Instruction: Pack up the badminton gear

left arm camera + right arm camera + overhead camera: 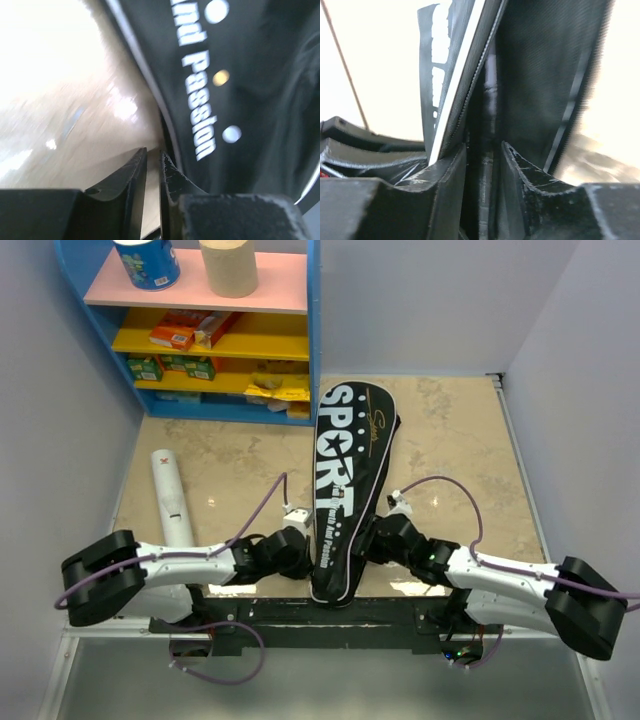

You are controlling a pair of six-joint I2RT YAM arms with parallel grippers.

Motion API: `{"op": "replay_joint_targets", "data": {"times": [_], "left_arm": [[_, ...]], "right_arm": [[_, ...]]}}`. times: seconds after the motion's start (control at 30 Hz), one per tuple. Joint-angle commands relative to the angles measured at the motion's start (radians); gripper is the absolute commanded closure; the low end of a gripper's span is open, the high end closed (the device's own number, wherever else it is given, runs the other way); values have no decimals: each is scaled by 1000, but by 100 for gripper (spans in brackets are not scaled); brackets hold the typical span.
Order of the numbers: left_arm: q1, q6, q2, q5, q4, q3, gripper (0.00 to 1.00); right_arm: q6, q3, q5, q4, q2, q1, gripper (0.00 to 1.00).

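SPORT bag (340, 490) flat on table (450, 440), mid-table, narrow end at near edge, wide end toward far edge. Long white tube (172, 502) near left edge, apart from bag. At bag's left rim: left fingers (122, 180), almost closed, thin empty gap. Astride bag's zipper edge: right fingers (520, 170), partly open, grip unclear.

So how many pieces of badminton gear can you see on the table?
2. The black SPORT bag lies in the middle; the white tube lies apart, to its left. Any rackets may be hidden inside the bag.
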Motion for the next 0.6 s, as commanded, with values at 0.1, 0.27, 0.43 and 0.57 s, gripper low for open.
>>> {"op": "replay_joint_targets", "data": {"times": [0.1, 0.27, 0.43, 0.57], "left_arm": [[-14, -80, -178, -62, -287, -49, 77], [-68, -132, -304, -195, -474, 52, 76], [-91, -44, -273, -239, -484, 236, 76], [-109, 61, -131, -240, -412, 385, 75]], "right_arm": [[-21, 116, 167, -356, -118, 3, 58], [-10, 184, 250, -529, -144, 3, 58], [-4, 275, 363, -628, -138, 3, 57], [-25, 394, 492, -711, -86, -2, 55]]}}
